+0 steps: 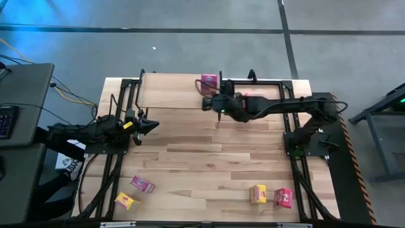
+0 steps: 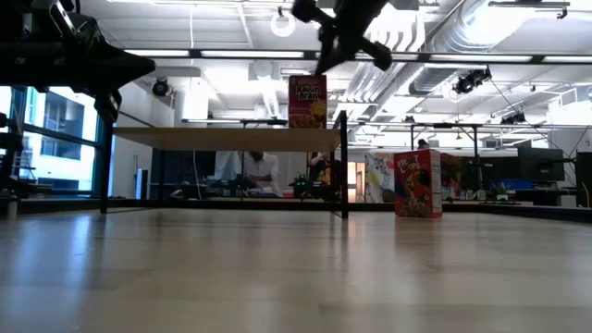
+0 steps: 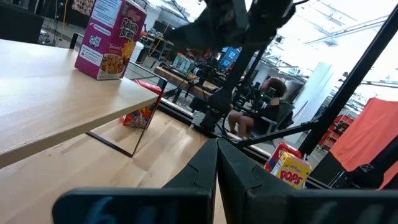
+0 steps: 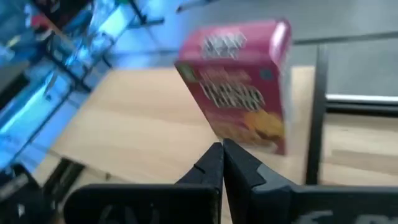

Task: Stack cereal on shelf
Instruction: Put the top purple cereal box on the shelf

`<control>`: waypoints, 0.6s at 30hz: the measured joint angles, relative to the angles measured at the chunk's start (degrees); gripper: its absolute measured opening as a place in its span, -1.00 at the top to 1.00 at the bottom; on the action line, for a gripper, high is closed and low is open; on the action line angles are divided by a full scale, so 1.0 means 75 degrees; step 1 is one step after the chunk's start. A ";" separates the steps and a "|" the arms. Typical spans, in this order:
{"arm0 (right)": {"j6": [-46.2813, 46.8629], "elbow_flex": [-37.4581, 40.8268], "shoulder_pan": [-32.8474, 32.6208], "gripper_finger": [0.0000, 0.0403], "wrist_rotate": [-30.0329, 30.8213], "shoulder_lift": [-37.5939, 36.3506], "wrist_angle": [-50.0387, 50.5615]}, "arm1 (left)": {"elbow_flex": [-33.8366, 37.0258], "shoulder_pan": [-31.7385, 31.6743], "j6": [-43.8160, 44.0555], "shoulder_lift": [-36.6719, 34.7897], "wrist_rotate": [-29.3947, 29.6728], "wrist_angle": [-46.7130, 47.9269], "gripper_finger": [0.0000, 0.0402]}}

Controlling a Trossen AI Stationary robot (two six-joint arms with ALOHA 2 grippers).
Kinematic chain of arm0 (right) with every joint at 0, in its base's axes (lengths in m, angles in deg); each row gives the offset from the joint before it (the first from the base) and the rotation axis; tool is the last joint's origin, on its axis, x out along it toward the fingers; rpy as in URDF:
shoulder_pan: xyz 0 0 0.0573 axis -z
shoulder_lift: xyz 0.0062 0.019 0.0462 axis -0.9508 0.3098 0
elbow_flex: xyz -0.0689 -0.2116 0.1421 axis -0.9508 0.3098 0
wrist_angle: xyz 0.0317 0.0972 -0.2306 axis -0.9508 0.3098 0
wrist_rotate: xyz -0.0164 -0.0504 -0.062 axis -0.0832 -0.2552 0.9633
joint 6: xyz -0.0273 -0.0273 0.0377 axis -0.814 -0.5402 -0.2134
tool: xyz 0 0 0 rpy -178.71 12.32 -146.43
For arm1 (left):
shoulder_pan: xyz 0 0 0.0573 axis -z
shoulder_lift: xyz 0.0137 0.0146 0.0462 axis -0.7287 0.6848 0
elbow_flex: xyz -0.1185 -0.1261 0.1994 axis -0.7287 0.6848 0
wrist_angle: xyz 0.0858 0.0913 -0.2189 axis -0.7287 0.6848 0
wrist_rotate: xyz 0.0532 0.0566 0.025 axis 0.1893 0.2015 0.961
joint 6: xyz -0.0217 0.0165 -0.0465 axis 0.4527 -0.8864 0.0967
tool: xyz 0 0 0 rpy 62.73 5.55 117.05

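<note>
Standing upright on the shelf (image 1: 171, 88), near its right end, is one pink cereal box (image 1: 209, 82). The right tool (image 1: 207, 103), fingers pressed together and empty, hovers just in front of that box, apart from it. The left tool (image 1: 154, 126), likewise closed on nothing, waits over the desk (image 1: 202, 164) at its left side. Two small boxes, one pink (image 1: 142, 184) and one yellow (image 1: 127, 201), lie near the desk's front left; a yellow box (image 1: 257, 193) and a pink box (image 1: 283, 197) stand front right. What is probably another pink box (image 1: 250, 97) shows beside the right arm.
</note>
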 joint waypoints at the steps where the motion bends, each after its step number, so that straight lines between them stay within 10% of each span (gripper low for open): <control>1: -0.0018 -0.0223 -0.0053 1.00 0.0136 0.0237 0.0090 | 0.0000 0.0000 0.0001 0.0000 0.0000 -0.0008 0.98; 18: -0.0880 -0.2417 0.0158 1.00 0.0211 0.2355 0.2187 | 0.0000 0.0000 0.0001 0.0002 0.0000 0.0000 0.98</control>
